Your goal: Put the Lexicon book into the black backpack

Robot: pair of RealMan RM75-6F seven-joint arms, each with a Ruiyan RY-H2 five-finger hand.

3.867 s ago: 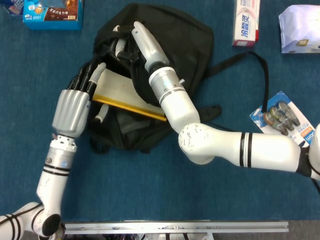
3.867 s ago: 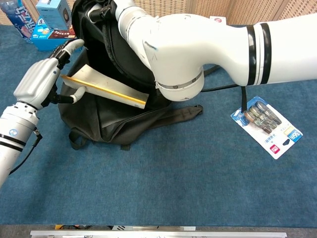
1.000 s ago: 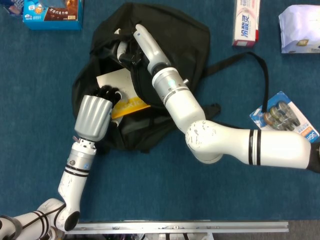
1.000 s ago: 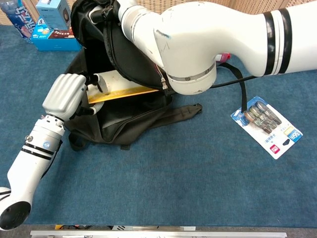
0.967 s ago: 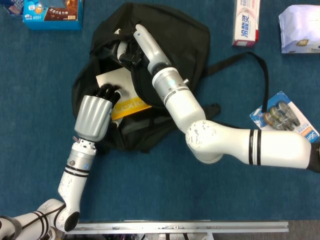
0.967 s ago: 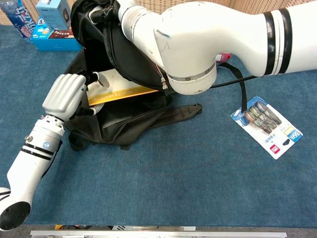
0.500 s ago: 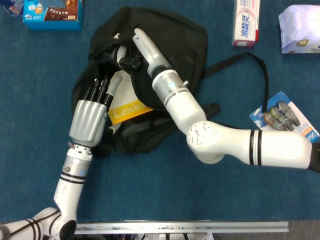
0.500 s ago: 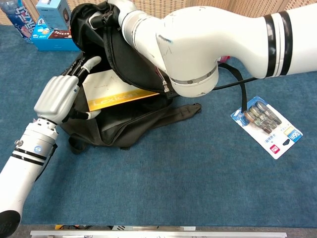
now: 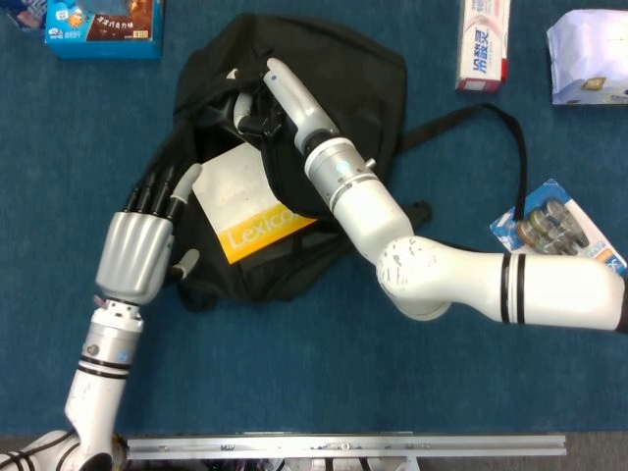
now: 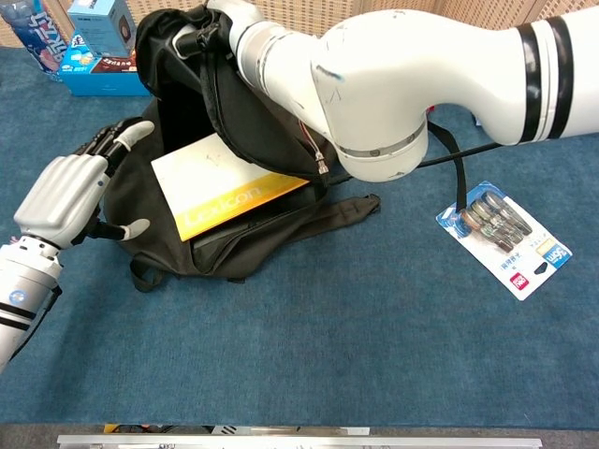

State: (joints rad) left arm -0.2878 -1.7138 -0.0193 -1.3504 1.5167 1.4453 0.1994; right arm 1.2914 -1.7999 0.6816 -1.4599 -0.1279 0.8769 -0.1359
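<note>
Backpack [image 9: 373, 78] mouth held open by right hand [image 9: 363, 211]

Bright even light, soft shadows, perhaps slightly blurred

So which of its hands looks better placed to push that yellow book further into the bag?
Probably the left hand: it is free beside the Lexicon book, while the right hand holds the backpack open.

The blue cloth table [image 9: 294, 373] carries everything. The black backpack [image 9: 363, 69] lies on it just past my left fingers [image 9: 157, 191]. Farther beyond them a blue snack box [image 9: 103, 27] sits at the far edge. Off to the right of my fingers lie a toothpaste box [image 9: 484, 41], a white pouch [image 9: 589, 57] and a pack of correction tapes.
</note>
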